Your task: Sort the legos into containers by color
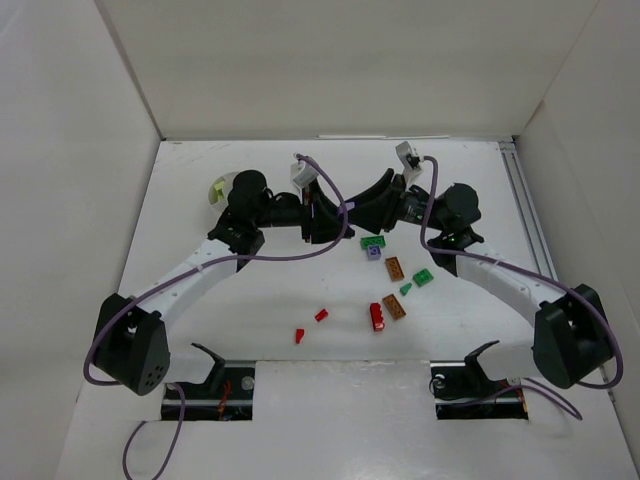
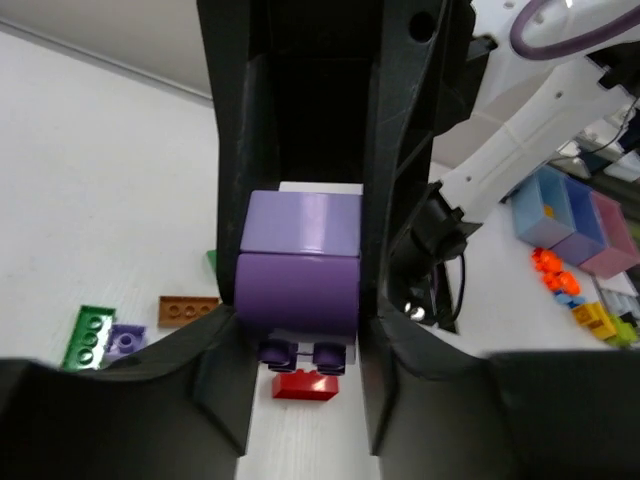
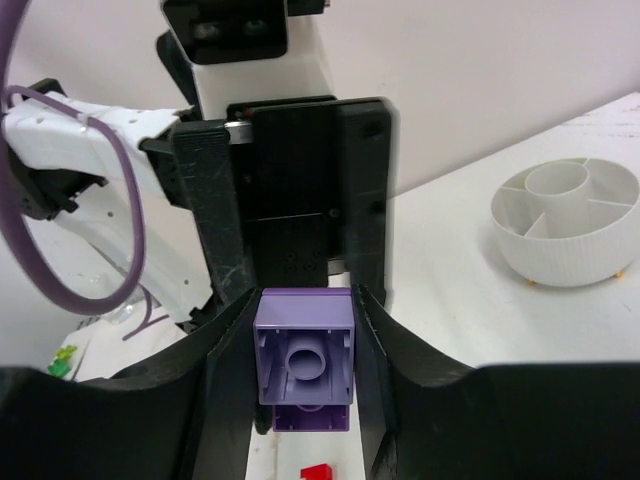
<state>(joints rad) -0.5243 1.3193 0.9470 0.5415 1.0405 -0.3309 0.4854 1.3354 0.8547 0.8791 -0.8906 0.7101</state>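
Between the two dark fingers in the left wrist view, you see the left pincer (image 2: 298, 325) closed to a narrow gap on the purple brick (image 2: 298, 270). Both fingers press against its flat side walls. A red brick (image 2: 305, 385) lies on the surface (image 2: 110, 180) just under it.

From the right wrist view, the right pincer (image 3: 305, 375) also grips a purple brick, which seems to be the same one. Its hollow underside faces the camera. The white container (image 3: 565, 250) stands well apart, to the right.

On the top view, both pincers meet above the middle of the surface, and the other legos (image 1: 394, 267) lie loose near them.

I judge this brick to be light, stiff and smooth, so it can slip or twist. Take it on the flat walls, not on the studs, and squeeze gently.
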